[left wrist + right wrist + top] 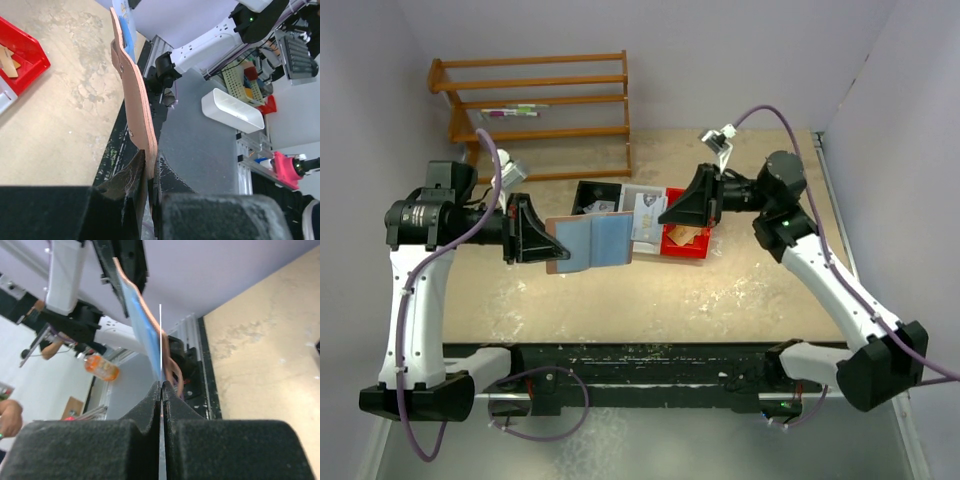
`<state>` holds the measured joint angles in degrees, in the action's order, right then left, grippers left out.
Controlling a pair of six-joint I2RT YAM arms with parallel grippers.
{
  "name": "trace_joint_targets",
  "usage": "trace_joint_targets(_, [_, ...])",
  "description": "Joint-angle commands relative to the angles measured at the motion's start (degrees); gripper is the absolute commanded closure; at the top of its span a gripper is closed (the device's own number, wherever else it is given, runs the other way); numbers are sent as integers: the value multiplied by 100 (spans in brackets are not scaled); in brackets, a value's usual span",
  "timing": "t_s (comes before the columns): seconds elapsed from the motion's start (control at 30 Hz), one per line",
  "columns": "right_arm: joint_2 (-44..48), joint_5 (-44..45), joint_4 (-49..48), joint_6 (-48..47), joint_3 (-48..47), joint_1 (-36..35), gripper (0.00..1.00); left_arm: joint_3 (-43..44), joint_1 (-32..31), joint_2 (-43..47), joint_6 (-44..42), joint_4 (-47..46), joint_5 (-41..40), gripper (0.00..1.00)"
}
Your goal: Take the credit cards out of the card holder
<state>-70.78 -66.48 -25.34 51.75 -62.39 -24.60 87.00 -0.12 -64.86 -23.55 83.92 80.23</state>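
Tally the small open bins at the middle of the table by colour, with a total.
Black plastic bin: 1
White plastic bin: 1
Red plastic bin: 1
Total: 3

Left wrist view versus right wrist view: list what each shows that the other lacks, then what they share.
Only the left wrist view: the red bin and a white tray beyond the table edge. Only the right wrist view: the right hand shut on a credit card, seen edge-on as a thin white line, and an orange bottle in the background. Both: the card holder, held up by the left hand, and the tan table.
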Motion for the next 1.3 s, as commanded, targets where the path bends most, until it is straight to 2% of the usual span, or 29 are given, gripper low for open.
trace_joint_targets(0.0, [230,335,1963,-1357,-185,296,100,430,21,104,-959,419,64,100])
trace_joint_targets(0.17, [160,972,2448,-1816,-207,386,100,469,12,534,-1594,299,210,100])
trace_joint_targets(0.27, [-164,1505,2542,-1981,-242,386,100,292,16,1005,-1124,-597,-130,100])
trace_joint_targets(0.33, [-539,1804,2434,-1990,-328,389,100,48,15,1280,-700,-1388,-642,100])
trace_joint_targets(0.37, [-783,2077,2303,-1997,-456,384,100,-33,12,1363,-793,-1516,-915,100])
trace_joint_targets(0.53, [-1860,2887,1890,-1731,-1035,167,100,-194,17,1216,-1835,-922,-1501,100])
trace_joint_targets(0.7, [-3054,3574,1751,-1579,-1999,-311,100,-410,21,984,-2079,-735,-2007,100])
trace_joint_targets(0.9, [-4161,4006,1701,-1302,-2892,-766,100,-612,12,1045,-2510,-596,-2001,100])
trace_joint_targets(1.07, [-4731,4252,1590,-1070,-3160,-919,100,-860,16,1364,-2982,-675,-1747,100])
trace_joint_targets(1.27, [-5196,4310,1646,-844,-3436,-1027,100,-1394,16,1851,-3062,-1271,-1597,100])
